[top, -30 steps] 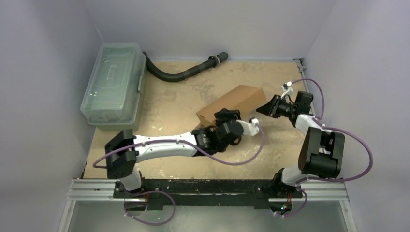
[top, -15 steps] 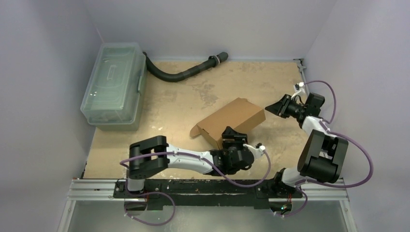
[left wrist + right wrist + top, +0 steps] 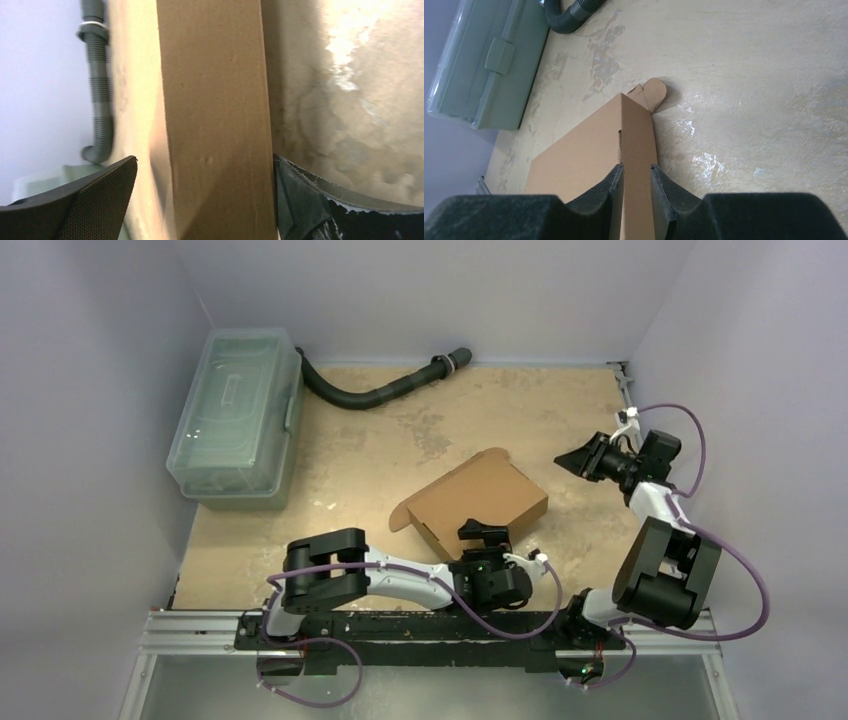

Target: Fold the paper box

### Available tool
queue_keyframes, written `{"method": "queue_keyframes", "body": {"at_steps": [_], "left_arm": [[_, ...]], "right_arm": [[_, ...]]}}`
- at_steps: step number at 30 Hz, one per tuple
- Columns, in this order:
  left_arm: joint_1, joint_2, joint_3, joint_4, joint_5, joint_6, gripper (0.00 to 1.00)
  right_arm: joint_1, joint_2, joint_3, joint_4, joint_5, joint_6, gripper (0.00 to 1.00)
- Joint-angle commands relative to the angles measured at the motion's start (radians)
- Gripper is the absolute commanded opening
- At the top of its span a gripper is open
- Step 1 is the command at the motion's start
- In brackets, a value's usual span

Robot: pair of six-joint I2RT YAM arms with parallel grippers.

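The paper box (image 3: 478,492) sits on the tabletop (image 3: 380,450) directly ahead of the left end effector (image 3: 484,533). Its jaws are released, wide astride one cardboard wall, probably to square it. The right end effector (image 3: 572,457) hangs apart, aimed at the box's corner. It is nearly clenched, grasping nothing, and I reckon it's keeping clear.

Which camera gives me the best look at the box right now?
Top external: it shows the whole box, outline and side flap included. The left wrist view shows only one plain panel close up; the right wrist view shows one corner edge and a round tab, the rest cut off.
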Motion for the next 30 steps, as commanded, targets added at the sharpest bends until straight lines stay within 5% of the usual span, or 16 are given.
{"method": "queue_keyframes", "body": {"at_steps": [1, 6, 15, 19, 23, 28, 30], "left_arm": [[-0.001, -0.012, 0.052, -0.137, 0.145, -0.207, 0.99], [0.017, -0.11, 0.055, -0.183, 0.268, -0.318, 0.99], [0.137, -0.328, -0.031, -0.195, 0.736, -0.468, 0.99], [0.281, -0.5, -0.123, -0.144, 0.869, -0.534, 0.89], [0.574, -0.639, -0.224, -0.054, 1.033, -0.642, 0.76], [0.866, -0.582, -0.252, 0.016, 1.178, -0.752, 0.26], [0.929, -0.52, -0.25, 0.066, 1.23, -0.771, 0.14]], "right_arm": [[-0.007, -0.046, 0.046, -0.01, -0.012, -0.042, 0.29], [-0.007, -0.06, 0.049, -0.043, 0.002, -0.065, 0.29], [-0.008, -0.092, 0.076, -0.171, -0.037, -0.214, 0.3], [-0.006, -0.103, 0.175, -0.508, -0.122, -0.65, 0.27], [0.005, -0.09, 0.279, -0.902, -0.09, -1.153, 0.0], [0.094, -0.102, 0.271, -1.332, 0.041, -1.844, 0.0], [0.168, -0.125, 0.239, -1.341, 0.119, -1.938, 0.0]]}}
